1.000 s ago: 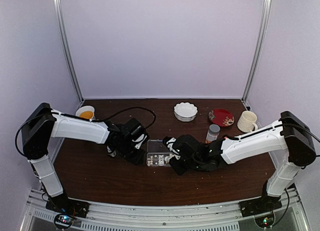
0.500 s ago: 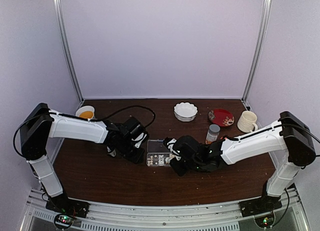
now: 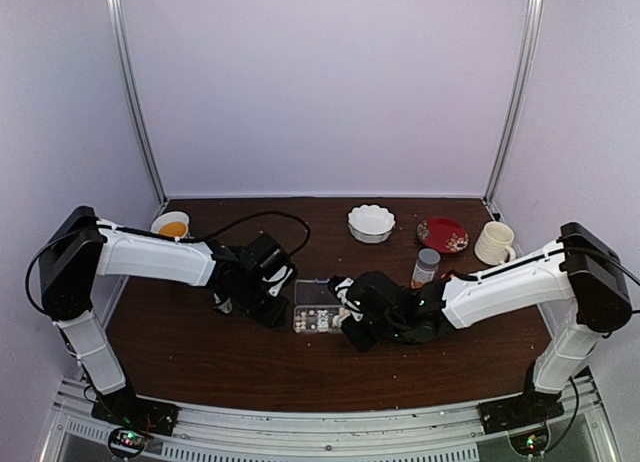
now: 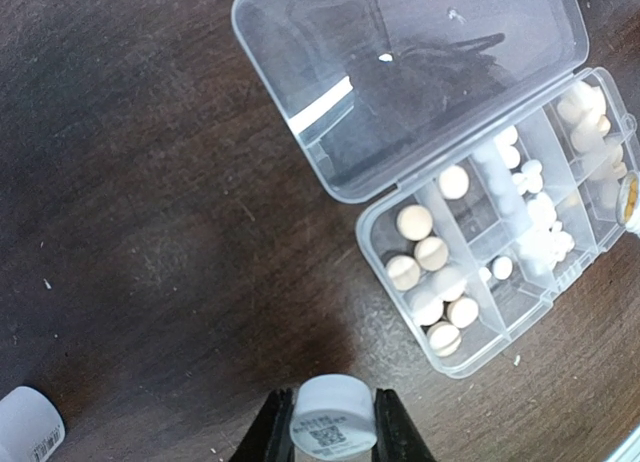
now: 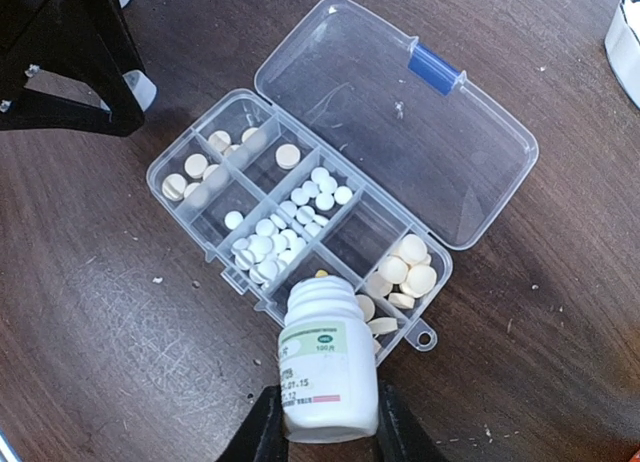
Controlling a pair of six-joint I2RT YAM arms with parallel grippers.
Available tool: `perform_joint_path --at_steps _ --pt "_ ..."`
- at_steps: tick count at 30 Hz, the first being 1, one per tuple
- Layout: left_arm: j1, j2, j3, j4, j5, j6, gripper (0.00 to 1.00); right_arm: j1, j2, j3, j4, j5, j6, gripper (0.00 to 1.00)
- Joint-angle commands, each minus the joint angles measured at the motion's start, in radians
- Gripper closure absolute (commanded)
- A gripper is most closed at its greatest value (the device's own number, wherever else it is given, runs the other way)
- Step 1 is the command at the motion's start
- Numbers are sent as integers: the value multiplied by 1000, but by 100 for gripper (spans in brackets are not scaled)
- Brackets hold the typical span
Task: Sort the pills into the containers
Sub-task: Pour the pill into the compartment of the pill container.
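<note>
Right wrist: round pills [image 5: 270, 244], clear rectangular organizer [image 5: 400, 132]

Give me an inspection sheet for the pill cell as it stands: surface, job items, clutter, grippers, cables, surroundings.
Surface: dark wood table, a few pale specks.
Job's things: clear organizer, lid open flat; pills in several compartments.
Clutter: scalloped bowl, red plate, mug, small bowl of orange stuff, grey-capped bottle, loose white bottle.
Grippers: left gripper shut on a small white bottle; right gripper shut on a labelled white bottle, mouth over the organizer.
Cables: black cable arcs over the table behind the left gripper.
Surroundings: plain pale walls, metal posts.
</note>
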Motion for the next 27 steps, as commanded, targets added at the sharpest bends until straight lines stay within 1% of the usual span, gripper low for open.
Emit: perform_joint_path --at_steps 1,2,8,12,15,18,19,21,25,27 --pt "6 -27 28 -4 -11 7 90 10 -19 11 6 3 -3 100" --pt "6 -26 31 -8 -10 9 90 8 -14 41 -43 -6 0 100" --pt "6 -25 32 -11 -11 13 91 23 -52 38 -36 31 6 100" --pt "6 -24 33 -9 -13 13 91 22 1 27 -7 26 7 100" --pt "7 -25 35 -13 -13 15 91 23 30 61 -49 15 5 100" --pt "6 -28 31 -14 -15 14 91 21 -12 7 35 23 13 100" --pt "6 -29 32 -13 -16 14 91 18 -5 18 22 26 8 100" --pt "7 -29 33 -15 -16 16 91 15 13 66 -56 40 0 100" --pt "6 -29 31 -13 -14 13 92 15 -6 20 21 27 4 100" --pt "6 -28 32 -11 -16 13 92 15 25 67 -53 31 4 100"
